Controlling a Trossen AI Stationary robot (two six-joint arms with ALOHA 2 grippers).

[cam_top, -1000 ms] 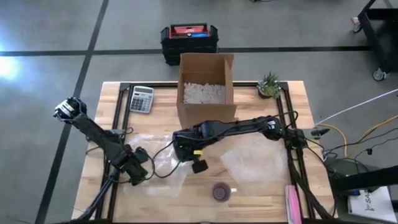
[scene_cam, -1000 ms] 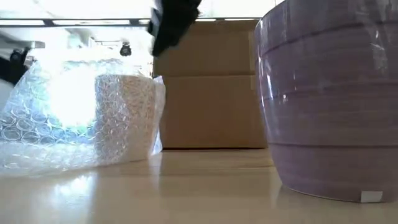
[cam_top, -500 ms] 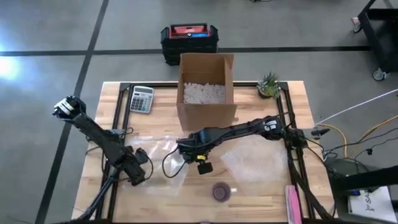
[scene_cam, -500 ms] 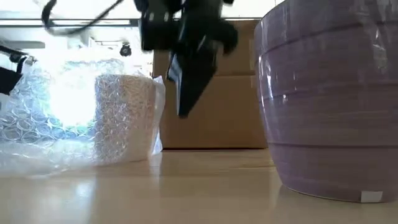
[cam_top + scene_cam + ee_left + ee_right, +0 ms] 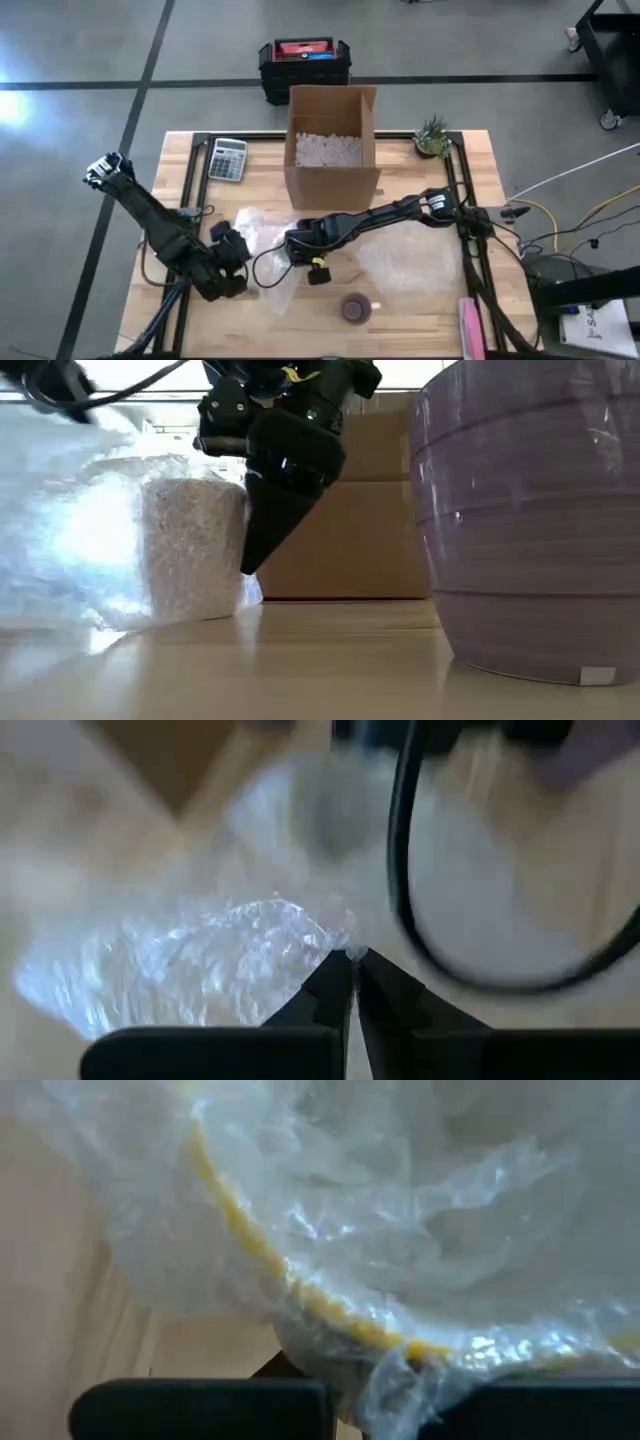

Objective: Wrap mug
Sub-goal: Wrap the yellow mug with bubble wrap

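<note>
Two claws work one bubble wrap sheet (image 5: 262, 240): left claw (image 5: 352, 965) pinches its edge, right claw (image 5: 312, 272) state indeterminate. Opposed pulling may tear it.

Overhead cam; tabletop cam level; wrist cams close-up.

Left tool (image 5: 232, 247) fingers pinched together; right tool (image 5: 316, 270) angled down mid-table.
</note>
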